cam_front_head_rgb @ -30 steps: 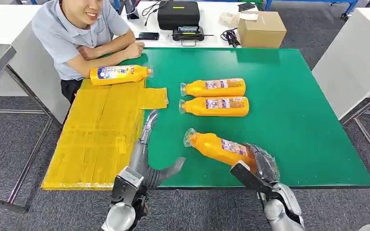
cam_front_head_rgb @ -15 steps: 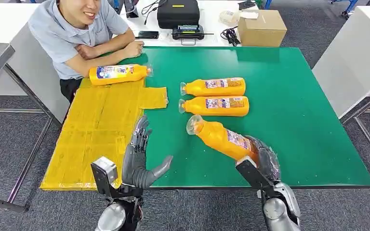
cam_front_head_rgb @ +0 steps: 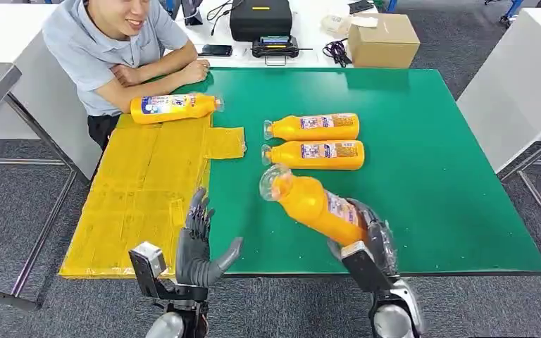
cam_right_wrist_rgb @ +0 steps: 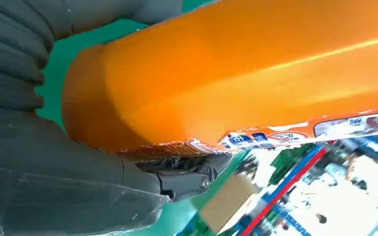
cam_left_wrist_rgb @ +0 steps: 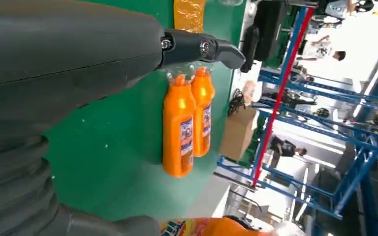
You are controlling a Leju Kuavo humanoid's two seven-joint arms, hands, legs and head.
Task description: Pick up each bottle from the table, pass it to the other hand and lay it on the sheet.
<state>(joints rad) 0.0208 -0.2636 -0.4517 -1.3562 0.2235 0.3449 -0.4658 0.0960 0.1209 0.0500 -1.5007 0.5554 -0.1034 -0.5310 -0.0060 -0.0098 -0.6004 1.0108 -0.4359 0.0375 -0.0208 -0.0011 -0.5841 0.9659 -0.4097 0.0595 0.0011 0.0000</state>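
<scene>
My right hand (cam_front_head_rgb: 377, 243) grips an orange bottle (cam_front_head_rgb: 315, 205) by its base and holds it tilted above the green table (cam_front_head_rgb: 423, 162), clear cap pointing up and to the left. The same bottle (cam_right_wrist_rgb: 256, 69) lies against my right palm in the right wrist view. My left hand (cam_front_head_rgb: 199, 245) stands open at the table's near edge beside the yellow sheet (cam_front_head_rgb: 141, 197), fingers spread. One bottle (cam_front_head_rgb: 172, 108) lies on the sheet's far end. Two more bottles (cam_front_head_rgb: 312, 127) (cam_front_head_rgb: 313, 155) lie side by side on the table, the near one (cam_left_wrist_rgb: 178, 128) also in the left wrist view.
A person (cam_front_head_rgb: 116, 46) sits at the table's far left corner, arms resting by the sheet. Behind the green table stand a black case (cam_front_head_rgb: 260, 20), a cardboard box (cam_front_head_rgb: 382, 41) and a phone (cam_front_head_rgb: 215, 51). A white table (cam_front_head_rgb: 521, 77) stands at the right.
My right hand has lifted the bottle off the table and swung it up and to the left. My left hand has drawn back toward the near edge, fingers raised and spread.
</scene>
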